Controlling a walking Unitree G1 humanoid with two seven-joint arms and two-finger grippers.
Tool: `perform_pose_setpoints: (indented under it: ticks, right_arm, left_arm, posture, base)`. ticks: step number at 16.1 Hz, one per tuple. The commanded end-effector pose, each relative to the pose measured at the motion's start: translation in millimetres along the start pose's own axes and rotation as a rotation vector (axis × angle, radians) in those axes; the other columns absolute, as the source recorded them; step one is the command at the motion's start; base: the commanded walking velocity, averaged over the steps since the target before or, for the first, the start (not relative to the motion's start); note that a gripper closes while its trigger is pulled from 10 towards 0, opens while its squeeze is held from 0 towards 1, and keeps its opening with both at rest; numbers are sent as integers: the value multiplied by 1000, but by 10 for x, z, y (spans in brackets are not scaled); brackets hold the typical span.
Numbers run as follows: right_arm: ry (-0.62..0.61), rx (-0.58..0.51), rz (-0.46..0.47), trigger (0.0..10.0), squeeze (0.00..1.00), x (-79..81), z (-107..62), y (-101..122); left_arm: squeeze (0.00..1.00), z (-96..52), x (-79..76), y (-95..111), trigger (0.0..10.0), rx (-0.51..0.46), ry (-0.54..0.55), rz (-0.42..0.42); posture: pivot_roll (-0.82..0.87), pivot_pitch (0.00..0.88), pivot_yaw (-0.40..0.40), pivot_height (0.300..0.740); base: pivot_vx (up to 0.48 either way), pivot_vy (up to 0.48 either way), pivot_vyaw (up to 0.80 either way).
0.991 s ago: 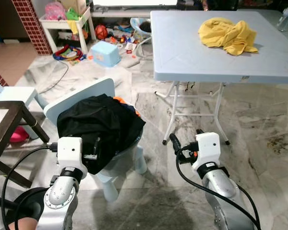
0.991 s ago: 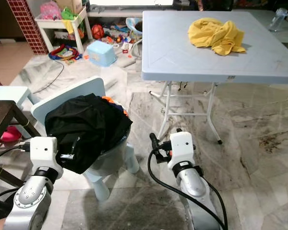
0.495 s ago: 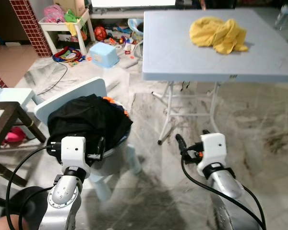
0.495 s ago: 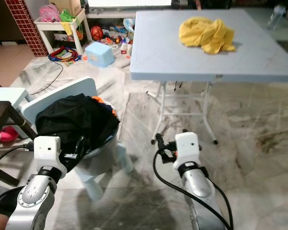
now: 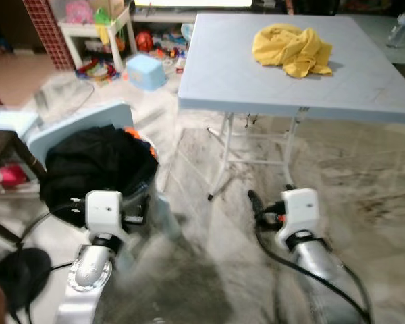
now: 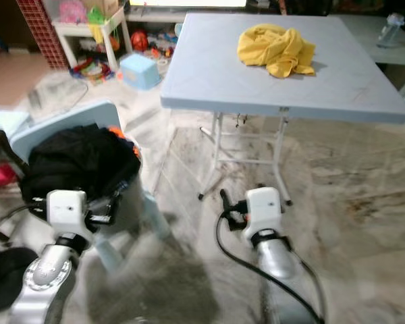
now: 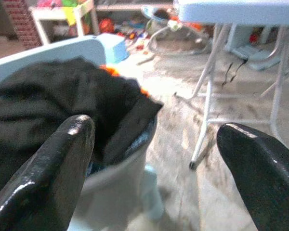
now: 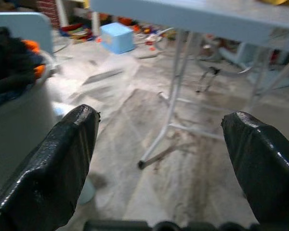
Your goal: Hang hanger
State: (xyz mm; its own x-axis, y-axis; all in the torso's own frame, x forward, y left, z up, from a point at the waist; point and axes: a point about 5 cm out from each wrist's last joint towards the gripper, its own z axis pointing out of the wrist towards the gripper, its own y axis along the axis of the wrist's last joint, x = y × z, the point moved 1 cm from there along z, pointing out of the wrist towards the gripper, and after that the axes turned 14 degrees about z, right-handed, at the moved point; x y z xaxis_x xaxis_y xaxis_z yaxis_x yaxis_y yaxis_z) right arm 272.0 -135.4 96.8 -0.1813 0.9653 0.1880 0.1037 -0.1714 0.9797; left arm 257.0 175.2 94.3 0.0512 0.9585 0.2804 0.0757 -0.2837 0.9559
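I stood on a marble floor point(image 5: 364, 169) facing a pale blue folding table point(image 5: 229, 74) with a yellow cloth point(image 5: 291, 48) on it, my left gripper point(image 7: 154, 159) and right gripper point(image 8: 159, 159) both spread wide and empty, black clothes point(image 5: 94, 165) piled on the chair point(image 5: 74, 131) beside me, no hanger I could make out.
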Motion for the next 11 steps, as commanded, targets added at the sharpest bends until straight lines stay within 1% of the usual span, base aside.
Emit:
perform_pose_setpoints:
  ticks: [1,3,4,8,9,10,11]
  right_arm:
    - [14,-4,-7,10000,0,39,-2,14]
    - [24,-2,-11,10000,0,52,-9,8]
    - [27,-1,-12,10000,0,55,-9,6]
    - [32,-3,-16,10000,0,52,3,12]
    - [31,-3,-15,10000,0,48,4,11]
    - [30,-3,-12,10000,0,48,5,13]
    - [30,-4,-10,10000,0,51,6,14]
  left_arm:
    - [0,-15,48,-10,10000,4,10,0]
    - [0,-24,48,-1,10000,-1,4,-7]
    - [0,-27,49,5,10000,-3,3,-8]
    - [0,-54,83,5,10000,-5,6,-13]
    - [0,-56,83,1,10000,-3,6,-19]
    - [0,-54,79,4,10000,-6,1,-26]
    - [0,-49,70,18,10000,-16,-9,-32]
  posture:
    - [47,128,5,740]
    - [52,126,4,740]
    - [53,125,4,740]
    - [59,120,2,740]
    - [59,119,1,740]
    - [58,117,2,740]
    - [57,117,2,740]
  base:
    - [0,0,0]
    - [0,0,0]
    - [0,0,506]
    - [0,0,800]
    - [0,0,419]
    - [0,0,0]
    - [247,0,0]
